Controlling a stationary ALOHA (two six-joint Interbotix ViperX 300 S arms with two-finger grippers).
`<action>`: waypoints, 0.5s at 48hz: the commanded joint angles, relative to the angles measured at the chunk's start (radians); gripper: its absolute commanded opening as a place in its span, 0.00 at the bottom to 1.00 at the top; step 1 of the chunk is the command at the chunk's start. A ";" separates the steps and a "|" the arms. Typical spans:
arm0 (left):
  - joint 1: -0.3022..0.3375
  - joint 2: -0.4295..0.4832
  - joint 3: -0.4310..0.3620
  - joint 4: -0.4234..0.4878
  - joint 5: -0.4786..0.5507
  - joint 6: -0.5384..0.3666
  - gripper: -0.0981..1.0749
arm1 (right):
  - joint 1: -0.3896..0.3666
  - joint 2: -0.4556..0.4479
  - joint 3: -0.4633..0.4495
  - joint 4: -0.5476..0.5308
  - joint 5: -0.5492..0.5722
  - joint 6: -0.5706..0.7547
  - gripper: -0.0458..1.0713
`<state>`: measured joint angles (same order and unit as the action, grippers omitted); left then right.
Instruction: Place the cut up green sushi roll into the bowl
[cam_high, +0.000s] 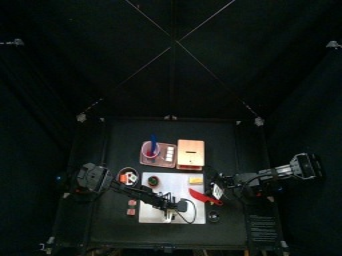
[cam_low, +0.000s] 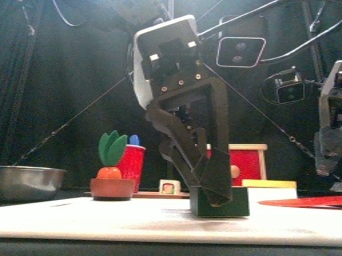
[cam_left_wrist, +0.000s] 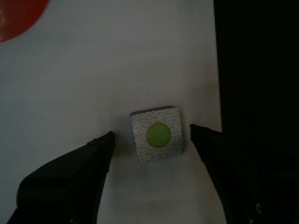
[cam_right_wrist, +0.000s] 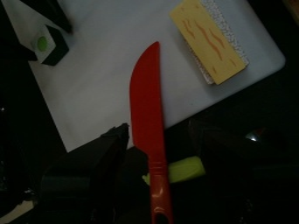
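- Sushi roll piece (cam_left_wrist: 158, 136): one slice shows in the left wrist view. It is a near-square grey block with a round green core.
- Orientation: the green cut face is turned up at the wrist camera, so the roll's axis runs straight up the gripper's line of approach. The outline is skewed slightly off the line joining the two jaws.
- Location: the slice lies flat on the white board (cam_left_wrist: 105, 79), directly under the left gripper (cam_left_wrist: 152, 133) and centred between its jaws.
- Tool state: the jaws are spread almost fully, one on each side of the slice. A strip of board shows on both sides, so there is no contact and nothing is gripped.
- Front view only: the piece (cam_low: 218, 200) reads as a dark green block, wider than tall, with its long side level on the table. The left gripper (cam_low: 201, 180) stands upright over it, tips down at the block's height. The green core is not visible here. A bowl (cam_low: 27, 182) sits well off to the gripper's side.
- Right wrist view only: a red knife (cam_right_wrist: 146, 114) and a yellow block (cam_right_wrist: 211, 39) lie on the same board, away from the slice (cam_right_wrist: 44, 44).
- Top view: the slice is too small to make out. The right arm rests apart from the gripper.
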<state>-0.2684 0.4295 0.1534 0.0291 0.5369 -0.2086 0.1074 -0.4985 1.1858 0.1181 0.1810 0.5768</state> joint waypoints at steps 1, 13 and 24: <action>0.002 -0.009 -0.028 0.000 0.003 -0.002 0.79 | 0.002 -0.005 -0.008 0.003 -0.008 -0.002 0.85; -0.005 -0.094 -0.025 -0.035 0.021 -0.002 0.64 | 0.002 -0.005 -0.009 0.003 -0.006 -0.002 0.85; -0.006 -0.265 0.097 -0.071 0.166 -0.006 0.63 | 0.002 -0.003 -0.005 0.003 -0.006 -0.002 0.85</action>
<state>-0.2730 0.2638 0.2132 -0.0184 0.6596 -0.2132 0.1058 -0.4970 1.1888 0.1197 0.1825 0.5768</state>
